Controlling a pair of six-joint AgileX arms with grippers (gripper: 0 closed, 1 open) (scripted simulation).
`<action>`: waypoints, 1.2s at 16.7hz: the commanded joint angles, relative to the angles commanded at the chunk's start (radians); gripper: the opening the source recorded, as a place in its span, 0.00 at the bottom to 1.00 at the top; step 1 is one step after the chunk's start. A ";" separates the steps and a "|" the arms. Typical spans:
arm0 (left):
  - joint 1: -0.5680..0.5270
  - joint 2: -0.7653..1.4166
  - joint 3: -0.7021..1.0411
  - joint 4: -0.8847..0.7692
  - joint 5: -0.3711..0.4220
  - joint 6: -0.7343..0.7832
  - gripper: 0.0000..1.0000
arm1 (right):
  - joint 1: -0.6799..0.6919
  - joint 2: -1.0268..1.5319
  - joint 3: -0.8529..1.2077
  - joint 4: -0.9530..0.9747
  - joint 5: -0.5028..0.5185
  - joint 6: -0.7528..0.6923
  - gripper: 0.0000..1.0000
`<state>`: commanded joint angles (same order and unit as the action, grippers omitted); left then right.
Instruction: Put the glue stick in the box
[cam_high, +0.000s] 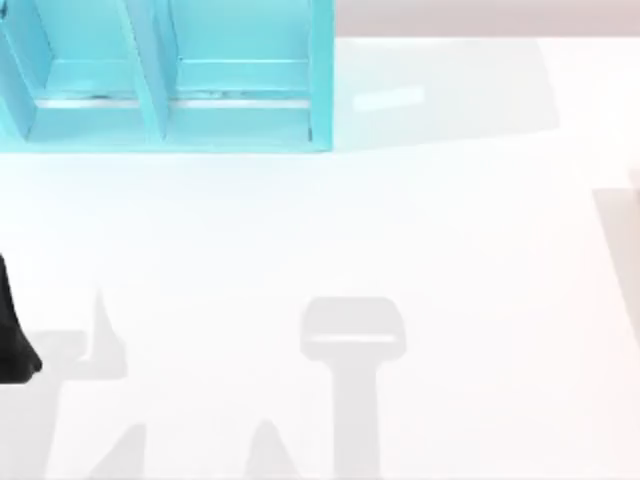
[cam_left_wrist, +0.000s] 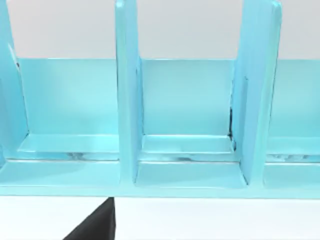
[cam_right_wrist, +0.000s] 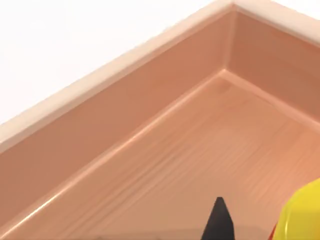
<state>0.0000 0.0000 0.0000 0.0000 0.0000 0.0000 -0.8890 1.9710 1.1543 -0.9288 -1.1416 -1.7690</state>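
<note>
The glue stick (cam_right_wrist: 301, 216) shows as a yellow body with a sliver of red, at the edge of the right wrist view over the floor of the box (cam_right_wrist: 165, 150). The box is a shallow wooden tray with pale rims. Beside the glue stick stands one black fingertip (cam_right_wrist: 218, 222) belonging to my right arm. I cannot tell whether it touches or holds the glue stick. My left arm (cam_high: 14, 335) is a dark shape at the table's left edge. One dark fingertip (cam_left_wrist: 95, 226) of it shows in front of the teal shelf.
A teal shelf unit (cam_high: 170, 75) with upright dividers stands at the back left of the white table (cam_high: 400, 220); its compartments (cam_left_wrist: 187, 115) face my left wrist camera. Grey shadows of the arms lie across the table's front.
</note>
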 joint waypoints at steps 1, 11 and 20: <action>0.000 0.000 0.000 0.000 0.000 0.000 1.00 | 0.010 -0.002 -0.014 0.034 -0.004 0.025 0.00; 0.000 0.000 0.000 0.000 0.000 0.000 1.00 | 0.027 -0.004 -0.036 0.088 -0.010 0.065 0.23; 0.000 0.000 0.000 0.000 0.000 0.000 1.00 | 0.027 -0.004 -0.036 0.088 -0.010 0.065 0.90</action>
<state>0.0000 0.0000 0.0000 0.0000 0.0000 0.0000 -0.8620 1.9671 1.1187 -0.8408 -1.1511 -1.7039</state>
